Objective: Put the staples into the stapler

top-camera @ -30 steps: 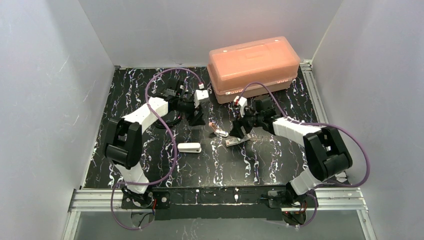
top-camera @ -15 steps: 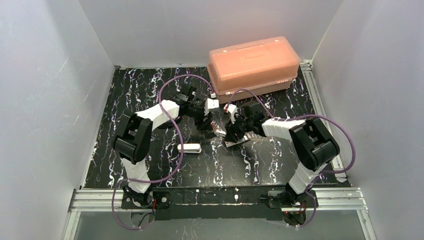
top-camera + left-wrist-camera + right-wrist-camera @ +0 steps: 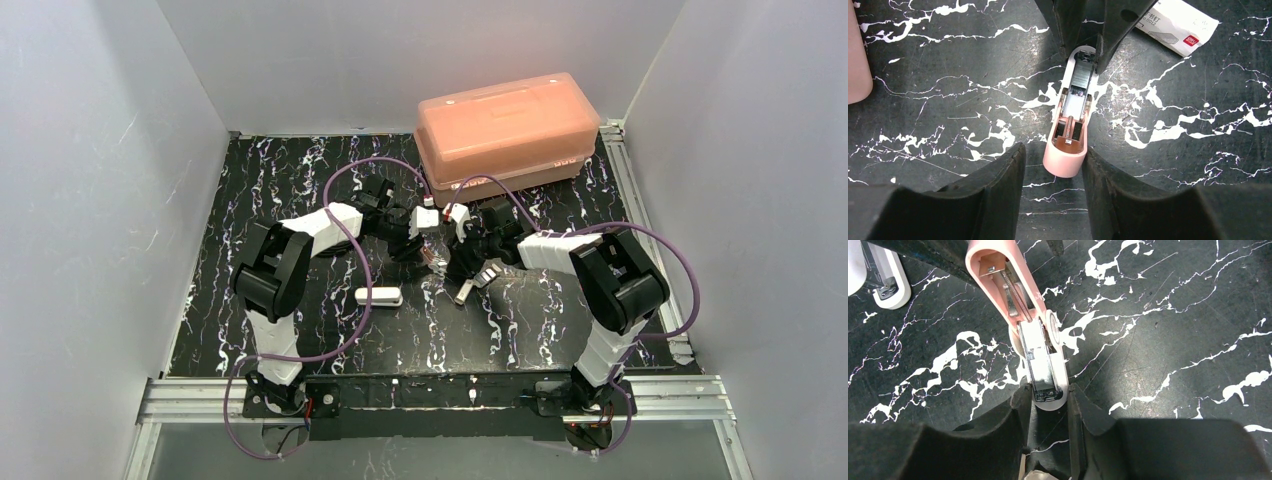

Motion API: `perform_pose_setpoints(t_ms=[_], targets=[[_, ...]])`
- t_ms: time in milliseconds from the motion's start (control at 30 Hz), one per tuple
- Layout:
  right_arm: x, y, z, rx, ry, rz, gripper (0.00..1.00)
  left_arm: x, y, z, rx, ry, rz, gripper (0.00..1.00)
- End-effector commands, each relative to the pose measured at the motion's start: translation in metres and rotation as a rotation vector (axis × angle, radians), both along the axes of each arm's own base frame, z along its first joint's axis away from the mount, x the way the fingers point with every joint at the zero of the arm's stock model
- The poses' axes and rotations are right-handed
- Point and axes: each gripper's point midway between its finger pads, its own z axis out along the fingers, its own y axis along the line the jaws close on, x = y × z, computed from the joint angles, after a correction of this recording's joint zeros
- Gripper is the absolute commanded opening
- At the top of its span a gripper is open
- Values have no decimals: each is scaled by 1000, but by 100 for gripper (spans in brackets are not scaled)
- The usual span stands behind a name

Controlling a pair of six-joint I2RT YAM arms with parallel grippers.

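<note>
Two marks can be read on the small white packet (image 3: pixel 1175 25) at the upper right of the left wrist view: the digits "0012" and a red "deli" logo. The rest of the print is too small to make out. Both hands meet mid-frame in the overhead view. The stapler (image 3: pixel 1064 162), pale pink and swung open, runs up the middle of that wrist view, with a grey strip of the staples (image 3: pixel 1081 80) lying in its metal channel. The right hand (image 3: pixel 1049 390) is clamped on the channel end. The left hand (image 3: pixel 1054 150) straddles the pink end unclenched, with black marbled worktop (image 3: pixel 948 100) showing beside one finger. A white oblong item (image 3: pixel 379 296) lies apart, to their lower left.
</note>
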Motion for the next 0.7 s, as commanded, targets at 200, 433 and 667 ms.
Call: perform_pose_setpoints(t_ms=[200, 433, 667], targets=[[3, 0, -12, -34, -1, 4, 27, -13, -8, 0, -4, 31, -30, 22], [-3, 2, -15, -18, 13, 20, 19, -20, -27, -5, 5, 55, 2, 13], [-11, 3, -15, 17, 13, 45, 15, -26, -40, -16, 16, 102, 29, 11]])
